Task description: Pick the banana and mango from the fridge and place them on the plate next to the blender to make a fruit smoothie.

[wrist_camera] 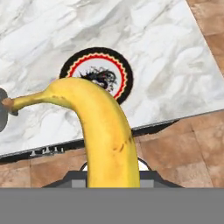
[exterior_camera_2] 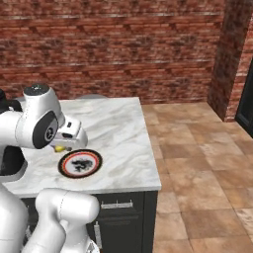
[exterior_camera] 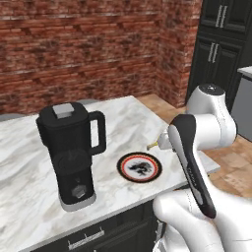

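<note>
Risk: the fingers grasp the curved yellow banana (wrist_camera: 103, 131) above the white marble worktop (exterior_camera: 123, 123), near the round black-rimmed, red-ringed plate (exterior_camera: 140, 167). Released early, I judge, it could miss and roll off the edge.

Plate (exterior_camera: 140, 167) on counter (exterior_camera: 29, 206) right of blender (exterior_camera: 71, 153), banana (wrist_camera: 98, 127) above.

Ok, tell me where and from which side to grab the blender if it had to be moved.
Take the blender by the jug's handle, coming from the plate's side. The handle is an open loop that juts out toward the plate, and bare counter lies before it. The jug body looks too wide for the fingers. The gripper holds the banana now, so that would have to be set down first.
</note>
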